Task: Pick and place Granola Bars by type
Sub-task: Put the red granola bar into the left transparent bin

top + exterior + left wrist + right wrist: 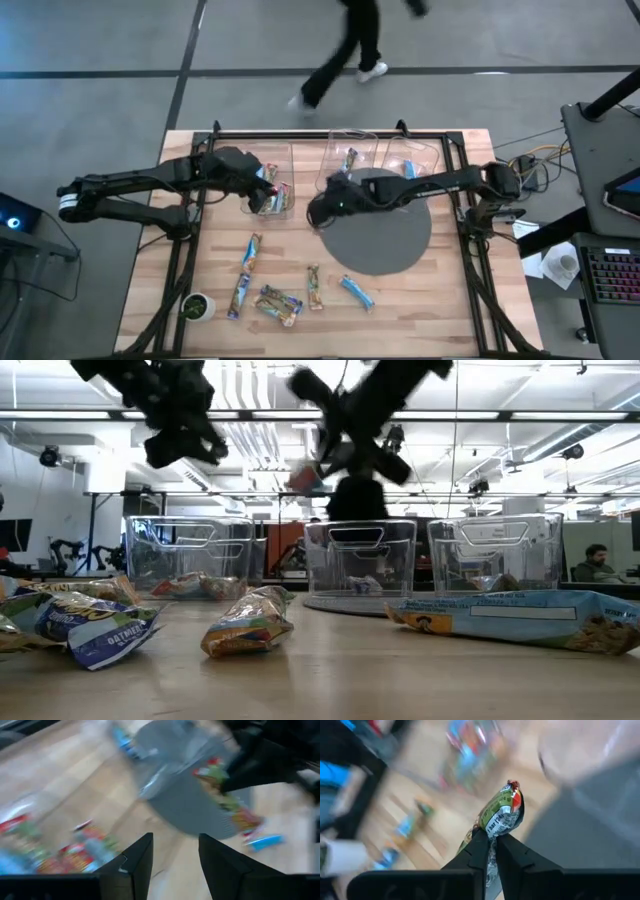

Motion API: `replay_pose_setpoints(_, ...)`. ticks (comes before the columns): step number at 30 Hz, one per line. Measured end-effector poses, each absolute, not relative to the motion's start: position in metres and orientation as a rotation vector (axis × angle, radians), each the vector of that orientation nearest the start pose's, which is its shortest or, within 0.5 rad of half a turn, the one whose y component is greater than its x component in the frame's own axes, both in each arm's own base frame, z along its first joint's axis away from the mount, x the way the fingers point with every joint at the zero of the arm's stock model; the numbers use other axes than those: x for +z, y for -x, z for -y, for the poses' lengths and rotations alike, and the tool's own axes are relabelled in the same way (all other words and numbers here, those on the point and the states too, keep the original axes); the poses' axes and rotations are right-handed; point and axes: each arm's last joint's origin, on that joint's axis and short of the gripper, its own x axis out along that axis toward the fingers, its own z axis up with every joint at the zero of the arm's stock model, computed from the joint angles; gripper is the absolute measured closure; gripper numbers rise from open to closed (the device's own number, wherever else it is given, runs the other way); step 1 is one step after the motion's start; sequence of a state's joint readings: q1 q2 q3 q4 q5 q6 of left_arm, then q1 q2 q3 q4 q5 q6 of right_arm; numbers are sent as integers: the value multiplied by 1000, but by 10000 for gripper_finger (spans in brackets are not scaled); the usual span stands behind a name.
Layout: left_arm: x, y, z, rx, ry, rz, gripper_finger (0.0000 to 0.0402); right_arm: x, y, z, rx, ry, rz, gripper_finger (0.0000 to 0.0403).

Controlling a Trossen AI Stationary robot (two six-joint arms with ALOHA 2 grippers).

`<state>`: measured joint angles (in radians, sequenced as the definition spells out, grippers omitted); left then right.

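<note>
Several shiny wrapped granola bars lie flat on the near part of the wooden table, with a light blue one among them. More lie in the left clear bin. My left gripper hovers open over that bin, its fingers apart. My right gripper is at the left edge of the grey round mat, shut on a green and red wrapped bar. That bar also shows in the left wrist view. My right gripper pinches the green and red bar between its two fingers, on the wrapper a little back from its free end. The rest of the bar sticks out past the fingertips. The bar is lifted clear of the table, above the mat's edge.
Three clear bins stand in a row along the far side: left, middle, right. A small potted plant stands near the front left corner. A black frame rims the table. A person walks on the floor beyond the far edge.
</note>
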<state>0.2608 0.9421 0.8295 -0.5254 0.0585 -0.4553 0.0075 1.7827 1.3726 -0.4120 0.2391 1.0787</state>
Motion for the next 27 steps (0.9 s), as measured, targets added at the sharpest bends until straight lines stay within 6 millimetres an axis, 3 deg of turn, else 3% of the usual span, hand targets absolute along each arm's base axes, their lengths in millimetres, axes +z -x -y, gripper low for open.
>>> replay_pose_setpoints(6,304,-201,-50,123,649,-438,262,298,-399,30,-659,-732,-444,381)
replay_pose_setpoints(13,307,-209,-61,45,746,-376,262,333,-402,43,-641,-609,-369,381)
replay_pose_setpoints(20,316,-221,-68,-46,775,-243,262,342,-403,44,-630,-589,-351,381)
replay_pose_setpoints(27,302,-236,-74,-28,816,-287,262,343,-403,44,-626,-591,-341,381)
